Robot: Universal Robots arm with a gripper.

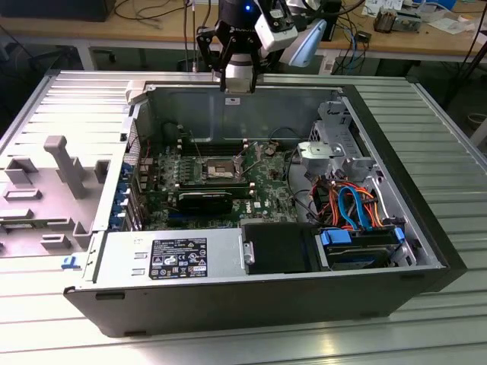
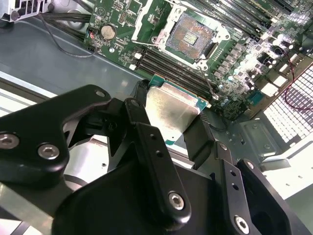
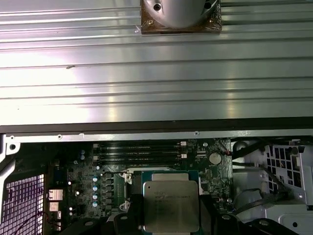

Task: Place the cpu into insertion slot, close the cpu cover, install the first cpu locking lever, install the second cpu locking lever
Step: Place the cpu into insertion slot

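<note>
My gripper (image 1: 234, 90) hangs over the far wall of the open computer case, shut on the cpu (image 2: 172, 110), a thin silvery square clamped by its edges between the black fingers (image 2: 143, 115). In the first wrist view the cpu (image 3: 171, 205) sits flat between the fingertips, with the green board below it. The insertion slot (image 2: 190, 34) lies uncovered on the board, its dark centre showing, well below and apart from the chip. In the exterior view the insertion slot (image 1: 215, 169) is mid-board. A silver frame, apparently the cpu cover (image 2: 145, 20), is folded back beside it.
Long black memory slots (image 2: 176, 68) run beside the socket. Inside the case a grey power supply (image 1: 171, 258) fills the near side, with a blue drive cage (image 1: 358, 247) and orange and blue cables (image 1: 350, 201) at the exterior view's right. A grey plastic part (image 1: 65, 163) lies outside.
</note>
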